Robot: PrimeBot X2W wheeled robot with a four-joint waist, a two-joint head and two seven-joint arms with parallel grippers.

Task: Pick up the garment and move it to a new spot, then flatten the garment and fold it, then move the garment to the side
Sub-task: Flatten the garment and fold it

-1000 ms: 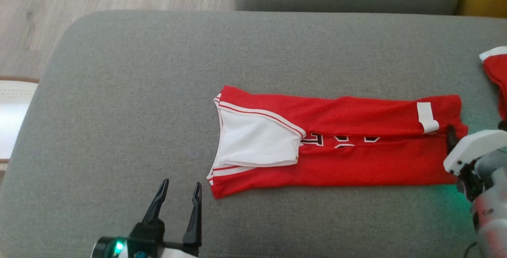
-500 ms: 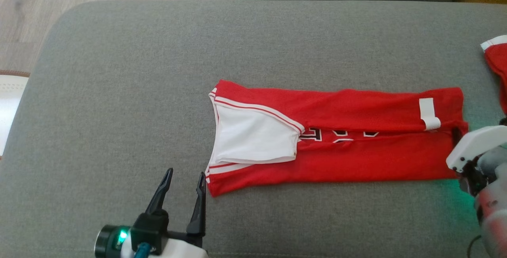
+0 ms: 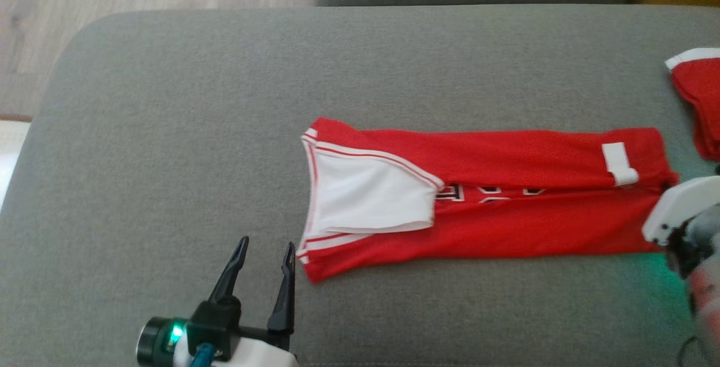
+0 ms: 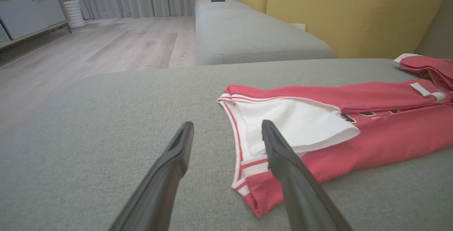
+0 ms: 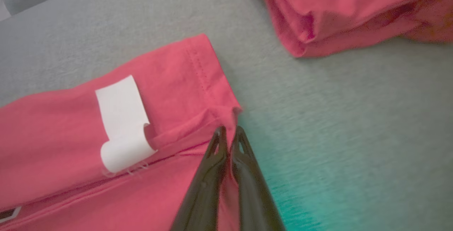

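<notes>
Head view, item one: red jersey (image 3: 489, 209), laid out as a long narrow strip across the middle of the grey cushion (image 3: 169, 130), neck end toward the robot's left, hem end toward its right. Its long edges are turned in toward the centre line, where black-and-white lettering peeks from the seam between them. A white lining (image 3: 365, 198) shows at the neck end and a white label (image 3: 619, 163) curls near the hem. Item two: left gripper (image 3: 267, 242), fingers spread wide and holding nothing, low over the cushion just beside the jersey's near neck corner; whether it touches the cloth cannot be told. Item three: right gripper (image 5: 230, 129), fingers pressed together at the middle of the hem end, where a small pucker of red cloth rises at their tips. By the look of it the hem is pinched between them. Item four: second red garment (image 3: 697, 102) with white trim, lying apart at the cushion's far right. Progress, as judged: placing and flattening look done, and the lengthwise folds are in. What is left is the crosswise fold, hem end to neck end, probably needing the right fingers alone, and then the move to the side.
</notes>
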